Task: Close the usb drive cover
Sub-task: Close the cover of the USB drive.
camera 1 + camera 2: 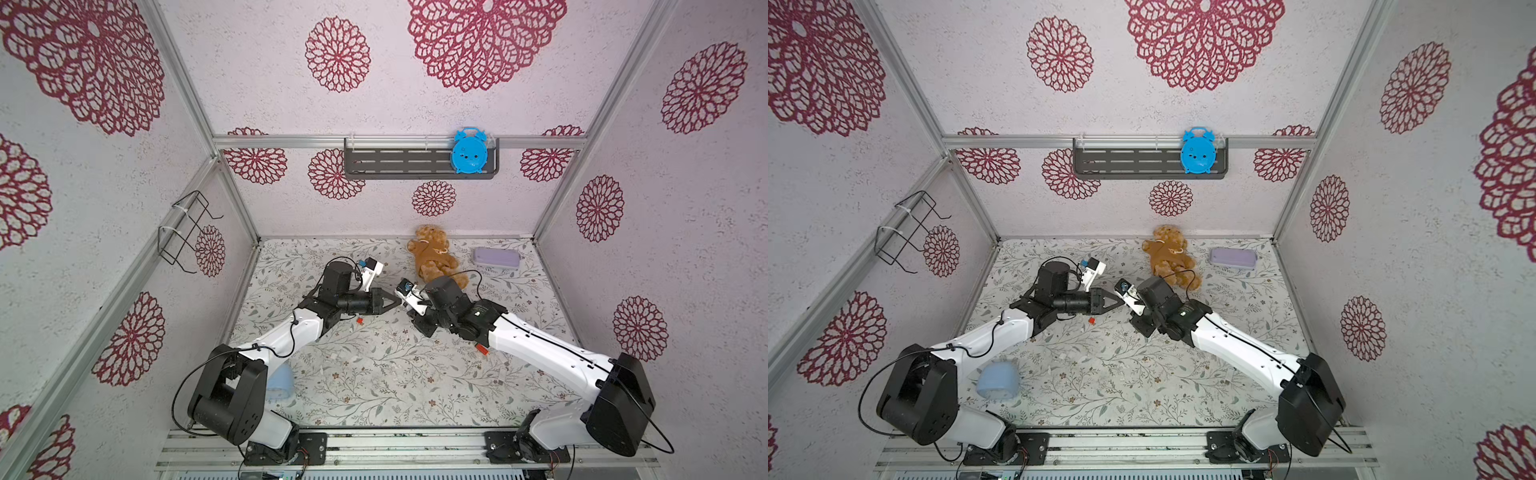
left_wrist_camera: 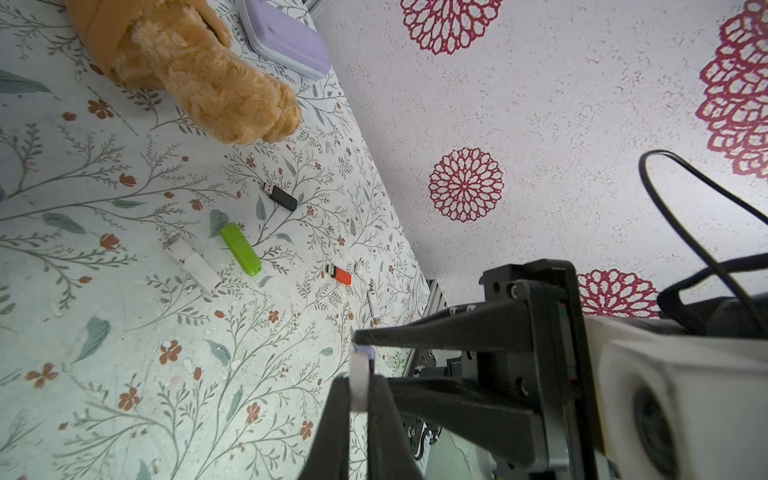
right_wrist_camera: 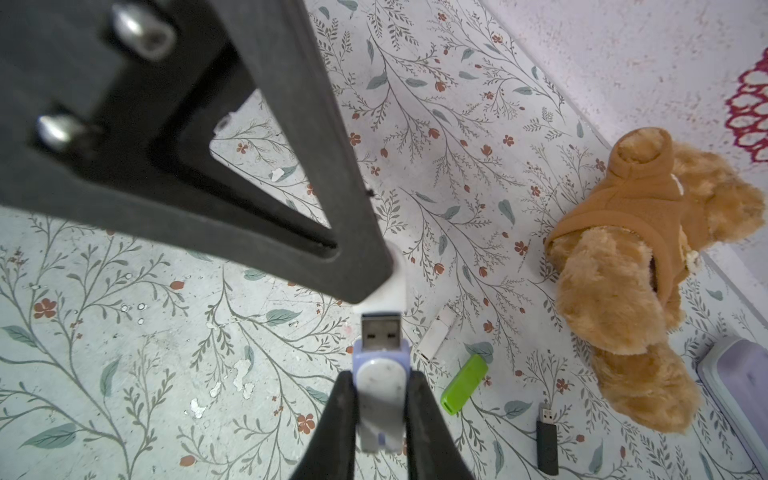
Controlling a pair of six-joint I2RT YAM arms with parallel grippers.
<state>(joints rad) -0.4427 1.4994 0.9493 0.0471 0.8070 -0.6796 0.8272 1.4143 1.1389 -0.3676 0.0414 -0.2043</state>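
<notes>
My right gripper (image 3: 380,378) is shut on a lilac and white usb drive (image 3: 380,374), whose bare metal plug (image 3: 381,330) points away from the fingers. My left gripper (image 2: 360,380) is shut on the white cover (image 2: 360,384). In the right wrist view the cover (image 3: 397,284) sticks out from behind the left gripper's black tip and sits right at the end of the plug, in line with it. The whole plug shows. In both top views the two grippers meet tip to tip above the mat's middle, left gripper (image 1: 397,300) and right gripper (image 1: 409,309).
On the floral mat lie other drives: green (image 3: 464,384), black (image 3: 546,440), white (image 3: 436,332) and orange (image 2: 340,275). A teddy bear (image 1: 434,257) and a lilac case (image 1: 496,258) sit at the back. A pale blue cup (image 1: 998,380) lies by the left arm's base.
</notes>
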